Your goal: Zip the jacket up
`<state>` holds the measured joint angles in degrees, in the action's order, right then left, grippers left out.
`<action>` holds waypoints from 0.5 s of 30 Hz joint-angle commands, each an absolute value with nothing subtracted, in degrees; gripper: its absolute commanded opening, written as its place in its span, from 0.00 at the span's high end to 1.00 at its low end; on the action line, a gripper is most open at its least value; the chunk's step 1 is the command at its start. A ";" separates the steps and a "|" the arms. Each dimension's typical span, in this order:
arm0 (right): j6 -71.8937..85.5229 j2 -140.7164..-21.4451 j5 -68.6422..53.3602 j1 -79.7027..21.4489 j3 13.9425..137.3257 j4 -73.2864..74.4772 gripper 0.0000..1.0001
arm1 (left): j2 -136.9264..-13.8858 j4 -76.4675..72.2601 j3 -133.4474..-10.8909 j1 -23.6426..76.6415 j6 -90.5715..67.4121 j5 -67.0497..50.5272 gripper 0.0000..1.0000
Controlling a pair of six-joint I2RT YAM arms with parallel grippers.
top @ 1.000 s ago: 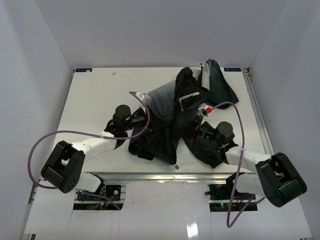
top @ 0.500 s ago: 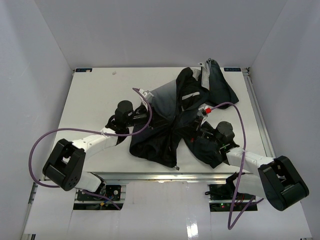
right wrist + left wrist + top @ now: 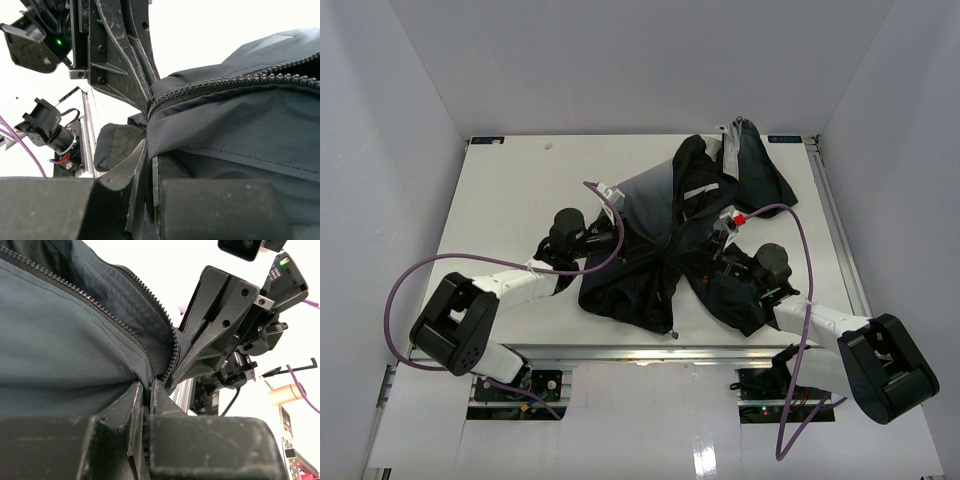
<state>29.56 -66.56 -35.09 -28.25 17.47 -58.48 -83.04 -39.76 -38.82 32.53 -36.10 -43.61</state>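
The dark jacket (image 3: 655, 270) lies bunched across the middle of the white table (image 3: 510, 190), grey lining (image 3: 650, 195) facing up. My left gripper (image 3: 618, 238) reaches into its left side and my right gripper (image 3: 716, 262) into its right side. In the left wrist view the left gripper (image 3: 146, 386) is shut on the jacket's edge (image 3: 75, 350) beside the zipper teeth (image 3: 95, 301), with the right gripper's fingers (image 3: 215, 335) just beyond. In the right wrist view the right gripper (image 3: 149, 152) is shut on the jacket fabric (image 3: 235, 120) below the zipper teeth (image 3: 235, 80).
Purple cables (image 3: 605, 215) loop over both arms. A sleeve (image 3: 760, 170) sprawls toward the back right corner. White walls enclose the table on three sides. An aluminium rail (image 3: 650, 352) runs along the near edge.
Both grippers stay clamped on the jacket. The left wrist shifted slightly, and the jacket's lower left folds have spread a little toward the near edge.
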 commanded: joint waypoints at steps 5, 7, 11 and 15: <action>34.78 -66.09 -36.55 -28.48 18.11 -67.75 0.92 | -78.24 -53.49 -33.86 32.70 -39.55 -42.73 1.00; 36.29 -66.36 -37.00 -28.39 18.02 -69.07 0.92 | -77.52 -57.54 -31.74 32.78 -39.29 -41.58 1.00; 38.29 -66.90 -38.47 -28.39 17.20 -72.85 0.92 | -76.26 -66.39 -28.25 32.87 -39.95 -38.81 1.00; 40.23 -67.94 -40.16 -28.49 17.17 -75.28 0.92 | -75.77 -72.20 -25.84 32.97 -40.70 -38.58 1.00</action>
